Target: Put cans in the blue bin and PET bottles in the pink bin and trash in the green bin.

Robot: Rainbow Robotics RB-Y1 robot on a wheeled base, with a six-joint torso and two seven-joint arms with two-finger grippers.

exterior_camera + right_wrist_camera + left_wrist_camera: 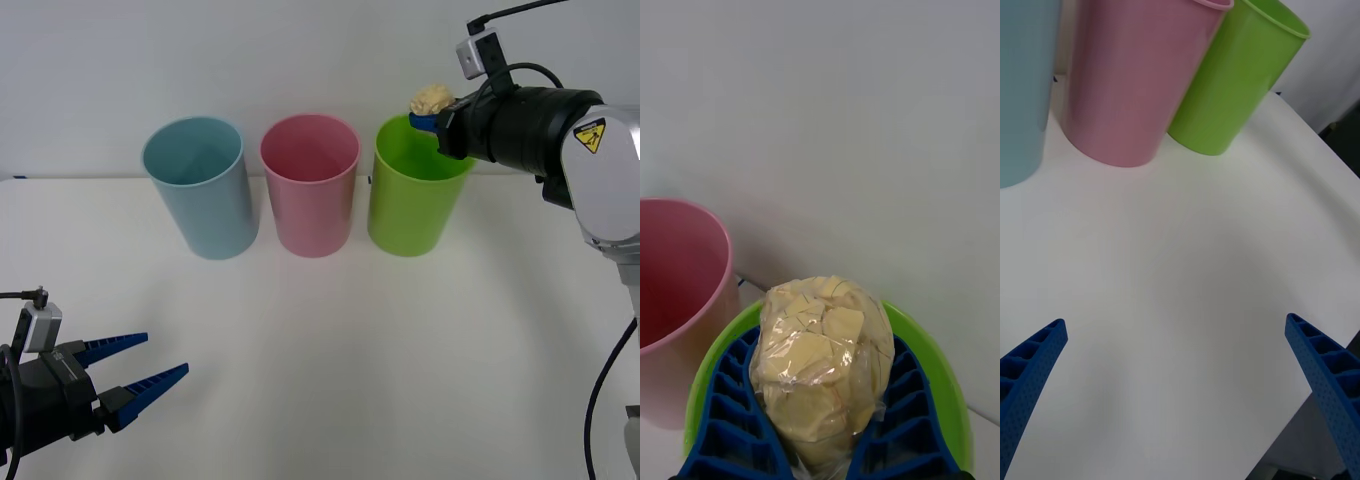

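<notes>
White table carries my three bins in a row along its far edge: blue bin, pink bin, green bin. My right gripper, clamped on the trash, hangs over the green bin's mouth, placed for a drop. My left gripper waits spread at the near left corner.
</notes>
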